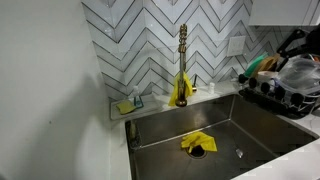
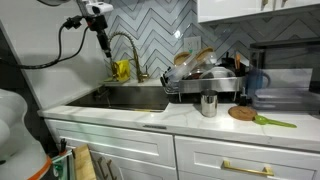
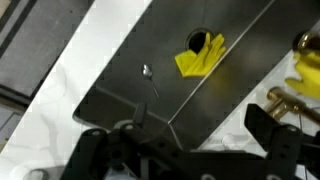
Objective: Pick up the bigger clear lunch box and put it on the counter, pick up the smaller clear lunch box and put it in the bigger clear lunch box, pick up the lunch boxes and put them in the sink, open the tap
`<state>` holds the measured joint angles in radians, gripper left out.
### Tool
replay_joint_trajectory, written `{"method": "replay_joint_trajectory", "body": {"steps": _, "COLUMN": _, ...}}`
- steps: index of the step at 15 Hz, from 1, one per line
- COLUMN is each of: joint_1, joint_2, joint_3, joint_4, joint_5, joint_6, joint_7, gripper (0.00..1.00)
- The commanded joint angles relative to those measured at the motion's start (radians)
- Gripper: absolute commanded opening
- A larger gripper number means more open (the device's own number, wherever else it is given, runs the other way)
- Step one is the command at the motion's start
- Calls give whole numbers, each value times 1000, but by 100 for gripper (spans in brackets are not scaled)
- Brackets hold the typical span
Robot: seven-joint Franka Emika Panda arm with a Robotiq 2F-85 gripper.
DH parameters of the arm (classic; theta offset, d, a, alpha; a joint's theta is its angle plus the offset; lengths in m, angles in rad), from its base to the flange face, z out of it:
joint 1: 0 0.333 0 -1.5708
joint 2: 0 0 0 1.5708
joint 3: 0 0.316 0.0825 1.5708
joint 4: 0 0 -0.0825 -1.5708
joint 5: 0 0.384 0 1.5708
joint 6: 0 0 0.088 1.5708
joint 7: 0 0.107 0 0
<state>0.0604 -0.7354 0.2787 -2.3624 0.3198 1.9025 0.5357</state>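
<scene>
My gripper hangs high above the sink, open and empty. In the wrist view its fingers spread over the steel basin. The brass-gold tap stands behind the basin with a yellow glove draped over it and also shows in an exterior view and at the right edge of the wrist view. The white counter frames the basin. Clear plastic containers stand at the far right of the counter. I cannot tell the bigger lunch box from the smaller one there.
A yellow rubber glove lies over the drain, and a spoon lies on the basin floor. A full dish rack stands beside the sink. A steel cup, a cork mat and a sponge tray are on the counter.
</scene>
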Motion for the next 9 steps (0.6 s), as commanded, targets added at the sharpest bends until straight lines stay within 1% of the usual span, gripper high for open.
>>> {"method": "replay_joint_trajectory", "body": {"steps": 1, "joint_1": -94, "joint_2": 136, "joint_3": 45, "joint_4": 75, "joint_5": -125, "joint_6": 235, "joint_7": 8, "gripper": 100}}
{"method": "replay_joint_trajectory", "body": {"steps": 4, "joint_1": -160, "joint_2": 239, "joint_3": 90, "joint_4": 102, "joint_5": -275, "joint_6": 485, "joint_7": 58, "gripper": 100}}
{"method": "replay_joint_trajectory", "body": {"steps": 6, "joint_1": -229, "joint_2": 302, "joint_3": 128, "joint_4": 116, "joint_5": -412, "joint_6": 617, "joint_7": 148, "gripper": 100}}
{"method": "replay_joint_trajectory", "body": {"steps": 8, "joint_1": -300, "joint_2": 352, "joint_3": 156, "joint_4": 137, "joint_5": -558, "joint_6": 666, "joint_7": 258, "gripper": 100}}
{"method": "replay_joint_trajectory", "body": {"steps": 9, "joint_1": -327, "joint_2": 372, "joint_3": 163, "joint_4": 149, "joint_5": -627, "joint_6": 663, "joint_7": 310, "gripper": 100}}
